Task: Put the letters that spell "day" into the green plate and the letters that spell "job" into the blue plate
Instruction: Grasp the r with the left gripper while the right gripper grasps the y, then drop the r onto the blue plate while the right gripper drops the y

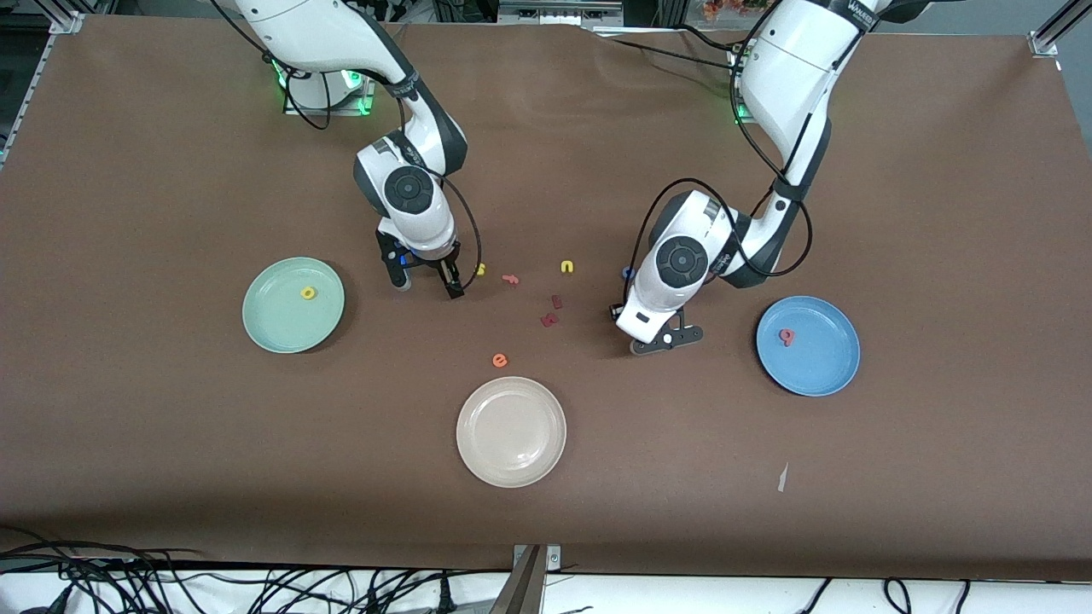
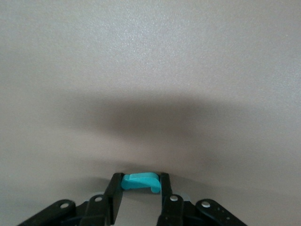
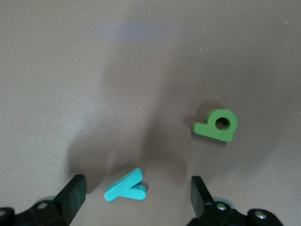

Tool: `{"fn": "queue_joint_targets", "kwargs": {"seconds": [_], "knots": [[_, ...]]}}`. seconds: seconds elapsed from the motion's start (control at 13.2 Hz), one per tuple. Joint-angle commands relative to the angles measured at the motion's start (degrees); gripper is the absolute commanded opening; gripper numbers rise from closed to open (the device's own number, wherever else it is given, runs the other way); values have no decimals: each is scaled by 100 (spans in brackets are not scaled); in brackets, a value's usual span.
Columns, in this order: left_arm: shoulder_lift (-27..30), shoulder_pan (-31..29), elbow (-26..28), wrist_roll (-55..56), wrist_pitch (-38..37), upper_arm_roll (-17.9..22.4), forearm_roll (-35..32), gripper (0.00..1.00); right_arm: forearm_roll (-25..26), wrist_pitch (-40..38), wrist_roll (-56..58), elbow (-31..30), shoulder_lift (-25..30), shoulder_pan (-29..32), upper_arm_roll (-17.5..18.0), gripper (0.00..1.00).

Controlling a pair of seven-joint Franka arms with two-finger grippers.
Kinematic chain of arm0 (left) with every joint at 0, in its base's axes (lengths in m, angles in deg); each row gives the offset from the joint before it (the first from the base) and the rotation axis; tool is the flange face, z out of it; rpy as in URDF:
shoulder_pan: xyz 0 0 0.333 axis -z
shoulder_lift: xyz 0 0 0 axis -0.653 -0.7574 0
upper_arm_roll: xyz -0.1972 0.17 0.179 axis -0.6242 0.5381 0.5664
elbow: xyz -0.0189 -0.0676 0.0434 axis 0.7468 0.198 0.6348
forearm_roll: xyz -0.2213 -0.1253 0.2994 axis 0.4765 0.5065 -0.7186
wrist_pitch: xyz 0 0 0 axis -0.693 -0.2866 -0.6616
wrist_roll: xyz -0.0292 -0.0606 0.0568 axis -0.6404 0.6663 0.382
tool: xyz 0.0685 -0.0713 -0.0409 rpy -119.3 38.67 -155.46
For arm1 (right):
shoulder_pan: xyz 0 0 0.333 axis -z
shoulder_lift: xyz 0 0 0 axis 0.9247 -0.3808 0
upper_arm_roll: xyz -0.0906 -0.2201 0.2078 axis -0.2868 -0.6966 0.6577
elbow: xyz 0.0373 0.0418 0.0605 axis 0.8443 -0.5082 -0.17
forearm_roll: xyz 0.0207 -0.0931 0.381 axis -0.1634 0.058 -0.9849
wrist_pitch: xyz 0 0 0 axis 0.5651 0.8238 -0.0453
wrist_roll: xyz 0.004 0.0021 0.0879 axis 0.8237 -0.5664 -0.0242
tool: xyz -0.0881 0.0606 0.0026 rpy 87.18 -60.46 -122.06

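The left gripper [image 2: 141,188] pinched a teal letter [image 2: 140,181] (likely the "j") by its edge, low on the surface near the blue plate [image 1: 832,375]; it could slip. The right gripper [image 3: 136,190] stood wide over the teal "y" [image 3: 125,186].

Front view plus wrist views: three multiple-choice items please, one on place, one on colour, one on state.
1. What lies in the green plate?
A a yellow letter
B a teal letter
C nothing

2. The letter in the blue plate is
A orange
B pinkish-red
C dark green

3. The left pincer is
A wide open over bare table
B shut on a teal hooked letter
C gripping a plate

Answers: A, yellow shows on the mint surface; B, front view shows that colour; B, both fingers press the teal piece.
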Motion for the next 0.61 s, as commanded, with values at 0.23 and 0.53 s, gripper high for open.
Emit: {"fn": "queue_joint_targets", "kwargs": {"seconds": [0.23,0.53], "knots": [[412,-374,-200,-660,-930,68,53,26,-36,317,-103,-29,-136,-43,-14,82],[967,-1304,-104,-2311,-1751,67,53,23,-36,397,-95,-11,-180,-34,-14,39]]}}
